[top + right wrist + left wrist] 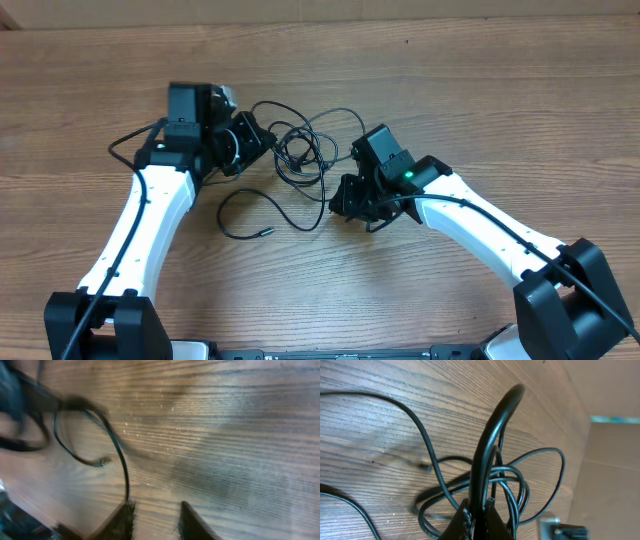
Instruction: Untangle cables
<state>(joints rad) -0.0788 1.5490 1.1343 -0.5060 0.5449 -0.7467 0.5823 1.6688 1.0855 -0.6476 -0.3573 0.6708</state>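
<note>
Black cables (300, 150) knotted at upper centre: one arm pins them, the other stands loose.
Across the wood-grain table (480, 80) the cables lie as a loose knot of loops at upper centre of the overhead view, with one free plug end (268, 231) trailing toward the lower left. At the knot's left edge the left gripper (479, 512) has its jaws closed tight on a strand that arches up out of them, probably to anchor that side while loops are drawn off. Just right of the knot, the right gripper (155, 520) has its jaws partly parted over bare wood, gripping nothing. One strand runs down to its left-of-frame finger, and I cannot tell whether they touch.
</note>
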